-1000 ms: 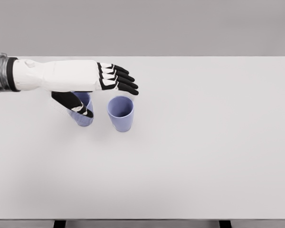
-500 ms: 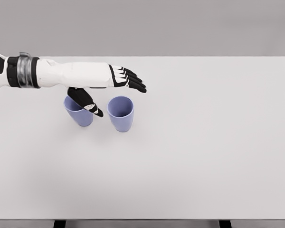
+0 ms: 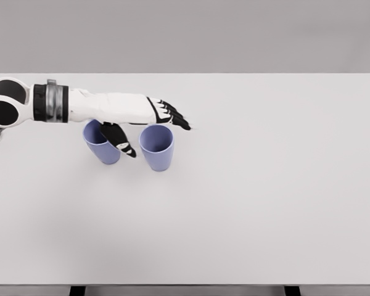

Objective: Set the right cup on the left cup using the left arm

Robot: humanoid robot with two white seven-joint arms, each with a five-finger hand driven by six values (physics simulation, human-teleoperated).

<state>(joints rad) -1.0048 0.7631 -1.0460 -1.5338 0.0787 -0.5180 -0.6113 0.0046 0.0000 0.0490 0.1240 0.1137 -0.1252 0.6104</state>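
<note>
The white robot forearm hides the far rim of the left blue plastic cup. The left picture edge cuts off the arm's upper part.

A wide white desk fills most of the frame, from the left edge to the right edge. Its surface is plain and matte, with soft and even light and only weak shadows. Behind it, in the upper part of the frame, stands a plain grey wall. At the bottom edge, two dark desk legs show under the front rim.
</note>
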